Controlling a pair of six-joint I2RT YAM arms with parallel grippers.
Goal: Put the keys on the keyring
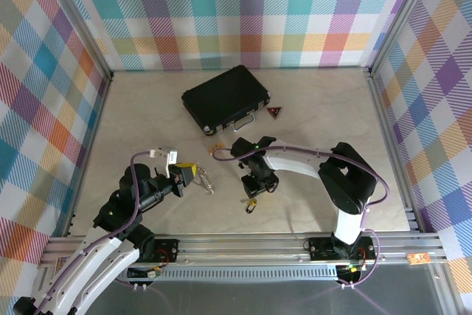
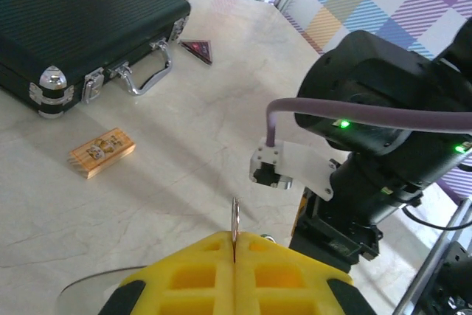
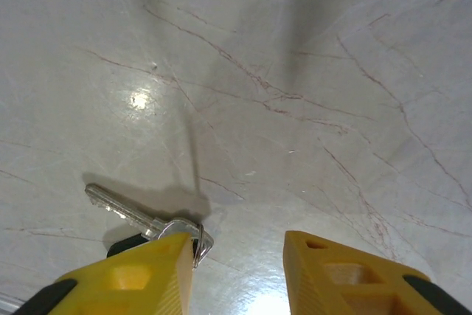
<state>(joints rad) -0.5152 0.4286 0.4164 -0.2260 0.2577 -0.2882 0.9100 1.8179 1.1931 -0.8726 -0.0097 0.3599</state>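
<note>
From the near-left corner of the worktop (image 1: 147, 108) the left arm slopes up and inward, forearm low, its wrist pointing toward the middle. The left gripper (image 1: 190, 175) has its yellow fingers (image 2: 192, 278) pressed flat together on the thin silver loop of the keyring (image 1: 206, 180), which the left wrist view shows edge-on as a sliver. The right arm rises from the near edge, folds at a high elbow and reaches left, wrist turned straight down. The right gripper (image 3: 240, 245) hangs just above the stone with its claw parted and nothing between the tips. The keys lie flat beside one tip – their dark end is hidden under that finger, so contact cannot be told. Farther back sit a tan block (image 2: 102, 151), then a closed black case (image 1: 225, 97) and a red triangle (image 1: 275, 112) – the case is cut off in the left wrist view.
</note>
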